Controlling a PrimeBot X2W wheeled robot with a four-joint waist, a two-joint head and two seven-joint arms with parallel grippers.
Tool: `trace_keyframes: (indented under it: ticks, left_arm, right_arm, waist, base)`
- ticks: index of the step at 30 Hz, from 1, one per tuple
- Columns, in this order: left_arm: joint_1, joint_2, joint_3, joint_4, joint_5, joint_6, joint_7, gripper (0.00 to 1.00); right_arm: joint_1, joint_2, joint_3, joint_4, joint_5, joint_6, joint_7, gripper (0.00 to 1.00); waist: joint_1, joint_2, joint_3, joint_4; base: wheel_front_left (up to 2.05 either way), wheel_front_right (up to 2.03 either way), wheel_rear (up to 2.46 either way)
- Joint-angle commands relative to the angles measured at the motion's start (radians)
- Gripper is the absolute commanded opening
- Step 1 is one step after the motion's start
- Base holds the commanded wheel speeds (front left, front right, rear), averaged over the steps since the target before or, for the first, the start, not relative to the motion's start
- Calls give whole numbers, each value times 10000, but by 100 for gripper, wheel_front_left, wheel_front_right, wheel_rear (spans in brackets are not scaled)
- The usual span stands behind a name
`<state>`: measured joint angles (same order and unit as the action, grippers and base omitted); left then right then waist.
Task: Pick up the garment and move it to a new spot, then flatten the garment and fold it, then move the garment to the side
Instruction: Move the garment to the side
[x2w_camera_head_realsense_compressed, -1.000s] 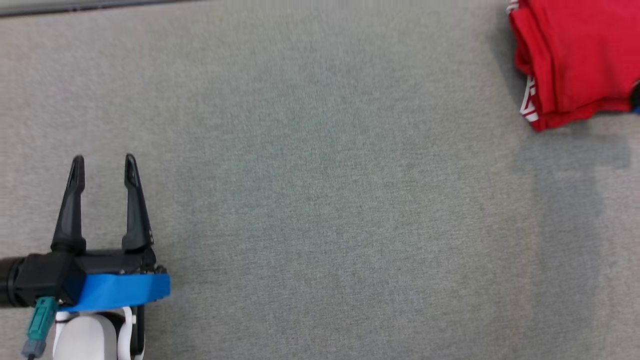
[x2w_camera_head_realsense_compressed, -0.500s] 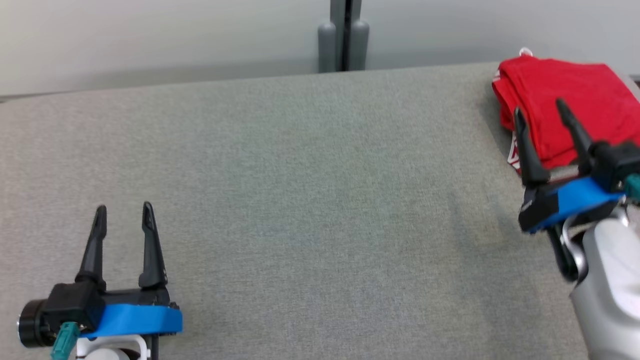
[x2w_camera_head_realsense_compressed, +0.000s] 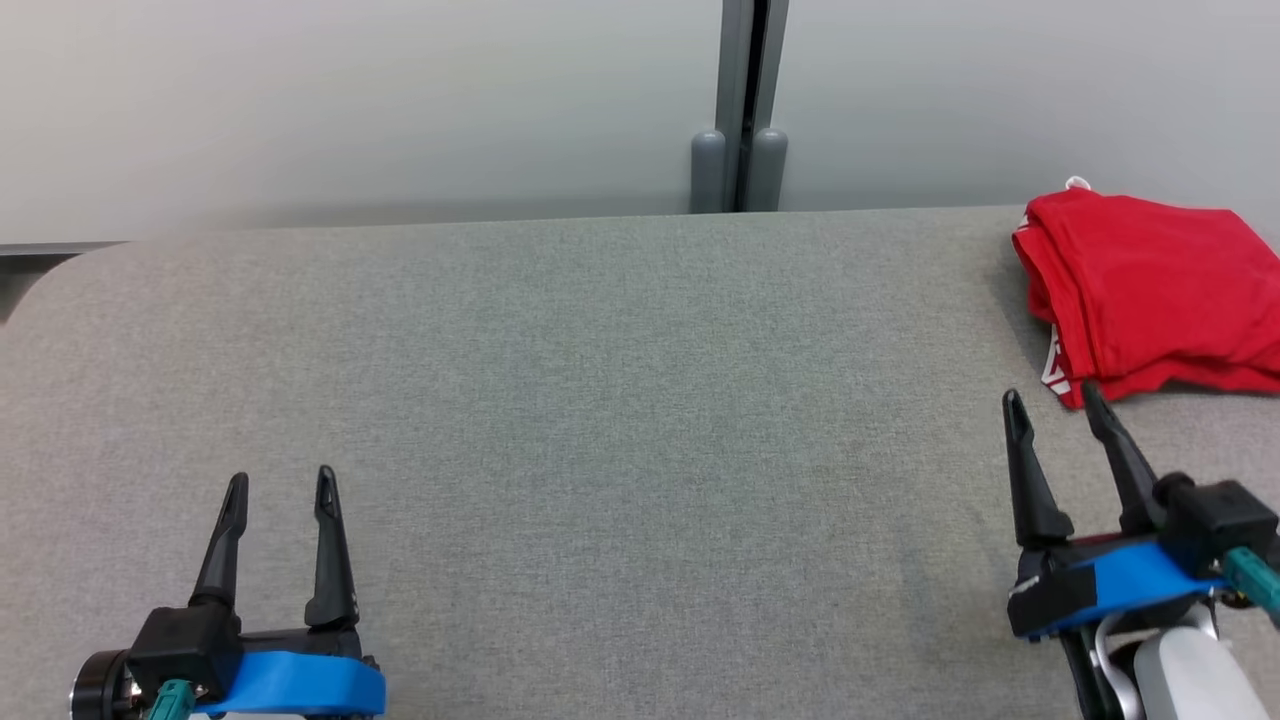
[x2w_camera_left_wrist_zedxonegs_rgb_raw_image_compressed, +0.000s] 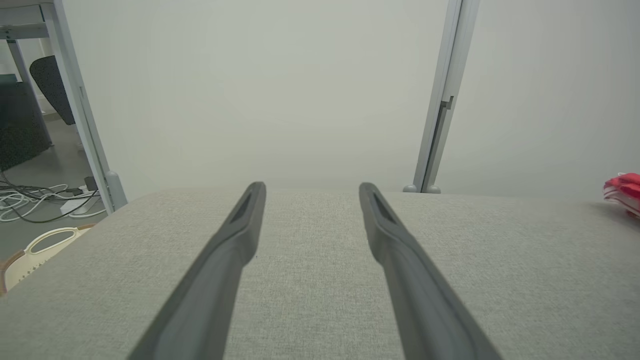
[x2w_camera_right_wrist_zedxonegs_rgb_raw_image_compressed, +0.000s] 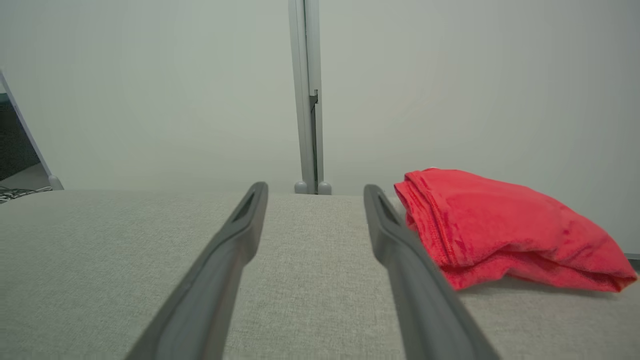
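Nearest the head camera, two grippers: left gripper (x2w_camera_head_realsense_compressed: 281, 477) at lower left, right gripper (x2w_camera_head_realsense_compressed: 1052, 393) at lower right, each empty with its fingers spread wide over one grey padded table (x2w_camera_head_realsense_compressed: 600, 400). One folded red garment (x2w_camera_head_realsense_compressed: 1150, 280) lies at the table's far right, just beyond the right gripper's fingertips; its white edge marking is unreadable. Behind stands one grey post (x2w_camera_head_realsense_compressed: 740, 100).

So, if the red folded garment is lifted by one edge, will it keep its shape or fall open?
Probably it falls open: the red garment is soft cloth, lying in loose stacked layers with sagging edges. It looks light for its bulk, so a push would likely bunch it on the grey textured table rather than slide it whole.
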<state>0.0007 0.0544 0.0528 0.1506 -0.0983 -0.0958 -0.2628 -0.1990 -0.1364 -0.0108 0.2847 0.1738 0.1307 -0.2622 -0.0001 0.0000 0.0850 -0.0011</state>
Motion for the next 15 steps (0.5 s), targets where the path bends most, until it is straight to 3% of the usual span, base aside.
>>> trace_keyframes:
  ticks: [1, 15]
  left_arm:
    - [86, 10, 46, 19, 28, 56, -26, 100]
    - [94, 12, 39, 342, 93, -5, -25, 100]
  right_arm:
    - [318, 96, -55, -217, -104, 2, 10, 100]
    - [2232, 826, -320, -2104, -486, 2, 656, 100]
  waist:
    - [1, 0, -50, 40]
    - [1, 0, -231, 236]
  base:
    - [0, 0, 0]
    - [0, 0, 0]
